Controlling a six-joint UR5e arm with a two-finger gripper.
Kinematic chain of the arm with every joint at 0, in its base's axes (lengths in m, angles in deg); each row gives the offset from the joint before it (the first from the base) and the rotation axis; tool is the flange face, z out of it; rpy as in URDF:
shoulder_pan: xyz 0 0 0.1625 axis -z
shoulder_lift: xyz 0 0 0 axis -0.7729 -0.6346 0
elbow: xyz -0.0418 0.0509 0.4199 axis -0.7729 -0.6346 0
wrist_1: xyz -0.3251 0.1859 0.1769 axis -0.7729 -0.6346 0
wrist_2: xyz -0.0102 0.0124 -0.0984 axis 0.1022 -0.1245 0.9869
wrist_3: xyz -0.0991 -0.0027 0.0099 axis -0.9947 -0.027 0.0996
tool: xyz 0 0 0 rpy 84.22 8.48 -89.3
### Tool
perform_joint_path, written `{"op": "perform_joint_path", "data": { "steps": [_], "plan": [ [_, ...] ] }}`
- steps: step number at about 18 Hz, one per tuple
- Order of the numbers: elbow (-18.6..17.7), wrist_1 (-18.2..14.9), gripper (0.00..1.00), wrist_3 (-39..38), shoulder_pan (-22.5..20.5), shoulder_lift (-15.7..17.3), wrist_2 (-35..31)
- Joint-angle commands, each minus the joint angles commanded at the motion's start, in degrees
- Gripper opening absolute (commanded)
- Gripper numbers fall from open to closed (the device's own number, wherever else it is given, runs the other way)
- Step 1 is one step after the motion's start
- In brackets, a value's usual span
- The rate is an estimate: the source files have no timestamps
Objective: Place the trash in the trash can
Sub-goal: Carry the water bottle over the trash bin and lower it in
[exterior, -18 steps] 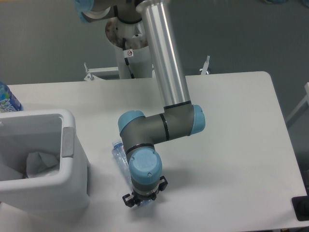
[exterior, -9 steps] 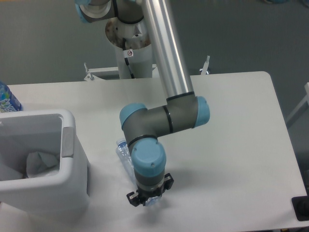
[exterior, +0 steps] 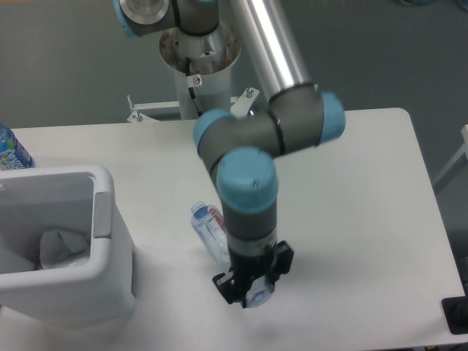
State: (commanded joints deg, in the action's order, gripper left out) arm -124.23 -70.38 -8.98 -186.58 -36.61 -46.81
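The slim clear bottle (exterior: 208,229) with a white-and-red label lies tilted, cap toward the upper left, right of the trash can. My gripper (exterior: 253,287) is shut on its lower end, and the wrist hides the bottle's middle. The bottle looks raised off the table. The trash can (exterior: 103,213) is a big white bin at the left edge. A whitish translucent piece (exterior: 61,246) lies inside it.
A bottle with a blue label (exterior: 10,151) stands behind the bin at the far left. The robot's base column (exterior: 199,88) rises behind the table's back edge. A black object (exterior: 456,315) sits at the table's front right corner.
The wrist has risen and shifted right, toward the camera, carrying the bottle with it. The bottle's cap has moved right and now shows its red label.
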Motion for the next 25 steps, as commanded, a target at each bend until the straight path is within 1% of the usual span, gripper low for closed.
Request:
{"op": "perform_joint_path", "data": {
  "steps": [1,3,5,8,15,19,22,25],
  "plan": [
    [0.0,1.1,0.43,0.1,-0.3,1.1,0.9],
    [0.0,2.9,0.43,0.3,-0.2,4.5,2.5],
    [0.4,5.9,0.43,0.2,0.0,6.7,4.0],
    [0.1,6.0,0.43,0.1,1.1,9.5,5.4],
    [-0.3,6.3,0.43,0.1,7.0,14.1,5.3],
    [-1.1,6.2,0.43,0.4,11.1,15.0,4.9],
    [-1.4,6.3,0.43,0.5,12.7,14.8,4.9],
    [-1.2,6.5,0.43,1.0,13.4,14.2,5.0]
  ]
}}
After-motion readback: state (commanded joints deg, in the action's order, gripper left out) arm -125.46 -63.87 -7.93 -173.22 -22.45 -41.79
